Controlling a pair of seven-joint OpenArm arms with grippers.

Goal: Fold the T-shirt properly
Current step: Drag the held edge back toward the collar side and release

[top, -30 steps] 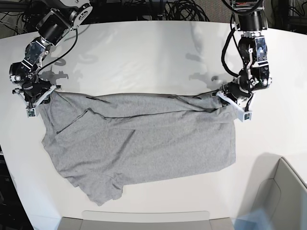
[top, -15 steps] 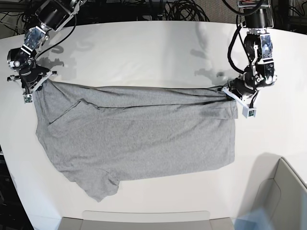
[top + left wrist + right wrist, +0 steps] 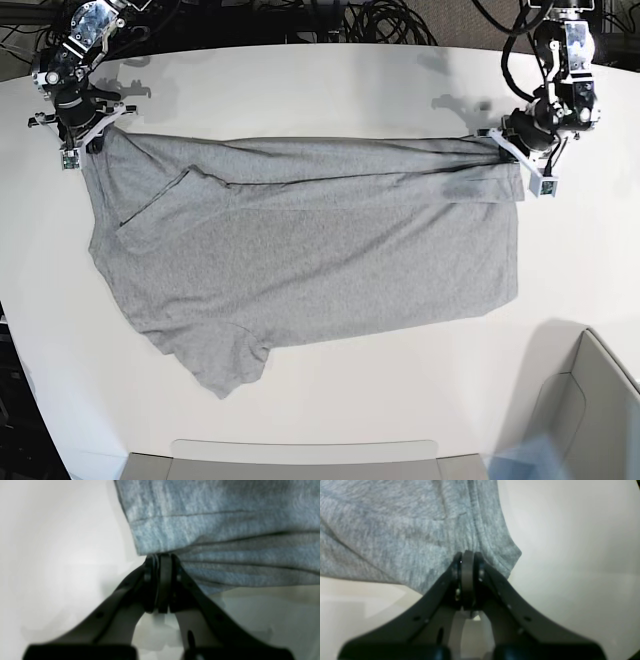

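The grey T-shirt [image 3: 300, 260] lay spread across the white bench [image 3: 330, 90]. The left claw [image 3: 160, 562] was pinched on one far corner of its edge and the right claw [image 3: 468, 560] on the other, apparently to keep that edge taut and straight for a clean fold.

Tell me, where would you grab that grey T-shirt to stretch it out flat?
By the two far corners of the T-shirt, each from its own outer side. The left claw and right claw are shut on them there; the hemmed edges give thin, firm fabric to pinch, and the cloth spreads taut between them.
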